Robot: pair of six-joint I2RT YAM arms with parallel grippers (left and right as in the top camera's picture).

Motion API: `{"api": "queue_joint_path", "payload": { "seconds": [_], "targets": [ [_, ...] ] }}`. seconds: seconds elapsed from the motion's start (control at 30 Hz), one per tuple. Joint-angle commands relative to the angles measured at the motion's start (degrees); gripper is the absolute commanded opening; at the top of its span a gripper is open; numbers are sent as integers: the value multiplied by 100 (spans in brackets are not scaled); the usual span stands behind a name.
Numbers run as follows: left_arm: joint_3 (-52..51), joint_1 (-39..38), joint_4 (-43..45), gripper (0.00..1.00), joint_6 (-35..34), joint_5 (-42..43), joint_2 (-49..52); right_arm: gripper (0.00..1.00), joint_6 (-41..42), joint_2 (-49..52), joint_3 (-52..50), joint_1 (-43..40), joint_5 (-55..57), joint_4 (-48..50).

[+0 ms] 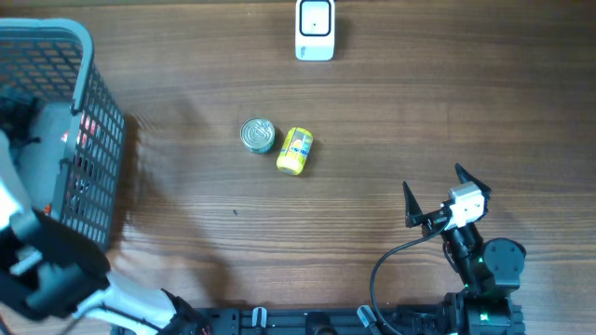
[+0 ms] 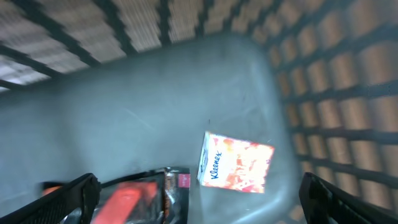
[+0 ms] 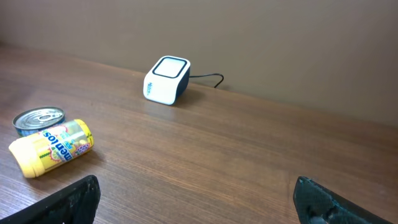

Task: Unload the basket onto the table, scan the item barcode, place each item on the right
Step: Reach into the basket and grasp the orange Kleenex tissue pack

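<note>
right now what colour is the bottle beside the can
Yellow; the bottle shows best in right wrist view.

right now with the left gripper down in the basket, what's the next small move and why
Probably lower the left gripper onto the Kleenex pack and close on it. The jaws stand open and empty above the floor of the grey basket, the pack lies flat just ahead between the fingers, and no item is at the barcode scanner.

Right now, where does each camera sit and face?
Overhead: above the table, looking down on basket, barcode scanner, tin can, Mentos bottle; left arm, right arm show.
Left wrist: inside the basket, facing its floor and a Kleenex pack; open jaws show.
Right wrist: low over table, facing the scanner; open jaws show.
Shared: overhead and right wrist see scanner, can, Mentos.
</note>
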Motion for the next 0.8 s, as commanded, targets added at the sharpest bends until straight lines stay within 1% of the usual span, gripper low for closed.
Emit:
{"api": "queue_joint_path", "payload": {
  "seconds": [0.0, 0.1, 0.13, 0.33, 0.77],
  "targets": [
    [-4, -251, 142, 100, 407, 232, 651, 100, 76, 13, -7, 24, 33, -20],
    [-4, -437, 328, 100, 999, 232, 999, 100, 76, 13, -7, 24, 50, -22],
    [-4, -457, 352, 100, 1054, 234, 1045, 100, 76, 11, -7, 24, 50, -22],
    [-4, -627, 675, 100, 1067, 234, 1172, 100, 76, 13, -7, 24, 50, -15],
    [-4, -713, 745, 100, 1067, 192, 1707, 100, 79, 11, -7, 24, 48, -11]
  ]
}}
